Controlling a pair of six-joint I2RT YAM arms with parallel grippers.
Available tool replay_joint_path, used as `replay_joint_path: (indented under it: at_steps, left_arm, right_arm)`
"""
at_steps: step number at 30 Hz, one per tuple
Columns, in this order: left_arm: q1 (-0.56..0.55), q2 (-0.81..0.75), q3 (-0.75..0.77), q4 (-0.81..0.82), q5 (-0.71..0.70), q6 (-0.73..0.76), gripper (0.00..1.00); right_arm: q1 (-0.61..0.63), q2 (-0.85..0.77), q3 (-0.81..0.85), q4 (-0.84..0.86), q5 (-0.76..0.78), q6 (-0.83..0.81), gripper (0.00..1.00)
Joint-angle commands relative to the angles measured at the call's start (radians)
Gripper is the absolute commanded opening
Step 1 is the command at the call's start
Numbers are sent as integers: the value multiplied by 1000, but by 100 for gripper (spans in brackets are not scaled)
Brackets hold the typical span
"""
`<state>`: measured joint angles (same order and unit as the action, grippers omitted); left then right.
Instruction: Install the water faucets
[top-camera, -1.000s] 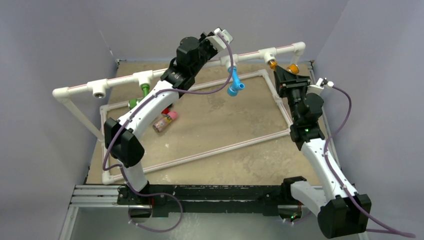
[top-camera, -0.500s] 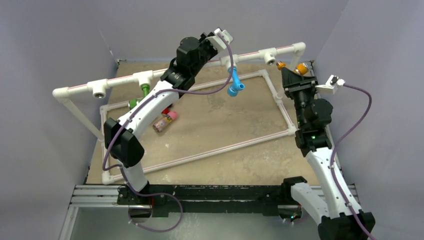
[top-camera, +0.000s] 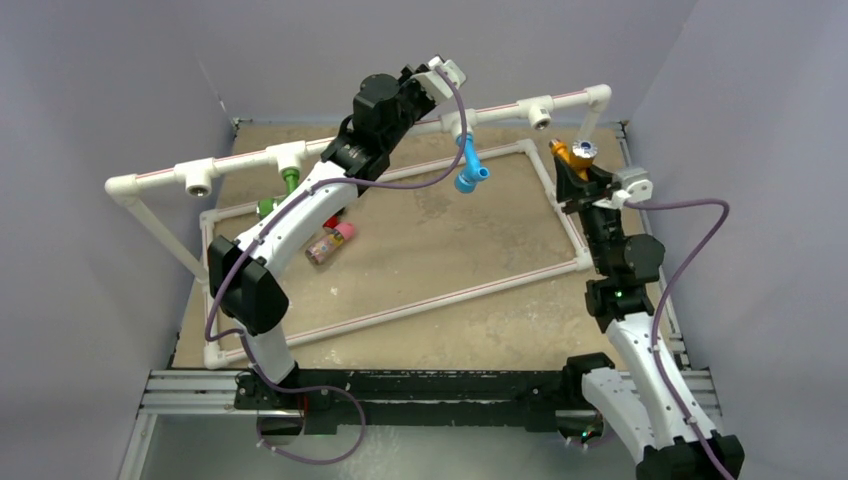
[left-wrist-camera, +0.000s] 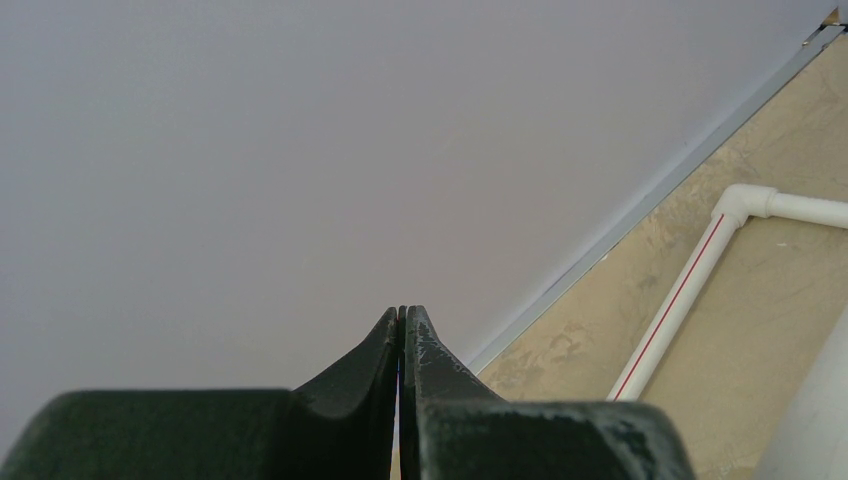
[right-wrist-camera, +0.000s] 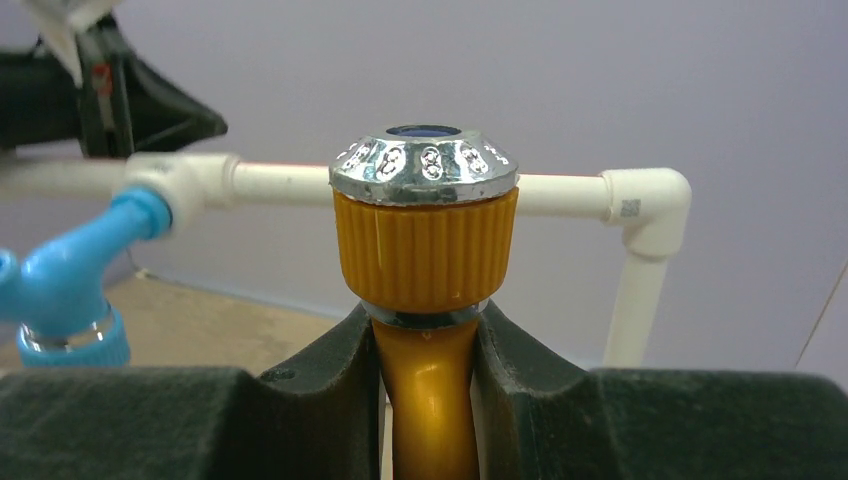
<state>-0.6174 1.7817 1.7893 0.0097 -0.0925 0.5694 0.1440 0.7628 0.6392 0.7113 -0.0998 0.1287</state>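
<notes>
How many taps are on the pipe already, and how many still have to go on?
Two look done: the blue faucet hangs from the white pipe, and the green faucet seems fitted too, though the left arm partly hides it. In hand: the right gripper is shut on the orange faucet, held away from the pipe. Left: fit it into an open socket, probably the nearby one.

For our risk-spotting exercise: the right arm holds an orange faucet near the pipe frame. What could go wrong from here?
1. The right fingers pinch the orange faucet only at its neck below the ribbed cap, so it might twist or slip under load.
2. The faucet sits apart from the empty tee socket; a skewed approach could jam it.
</notes>
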Motion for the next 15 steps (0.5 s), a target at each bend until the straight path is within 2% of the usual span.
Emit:
replay_joint_path:
  at_steps: [1,9,15]
  left_arm:
    - [-55,47,-26,-172,232,-72,0]
    - [-55,58,-25,-173,232,-73,0]
    - [-54,61,-25,-174,234,-72,0]
  right_arm:
    - [11,12,-25,202,-121,-290,0]
    - [70,81,-38,336,-74,-423,0]
    - [150,163,-7,363,21,-513,0]
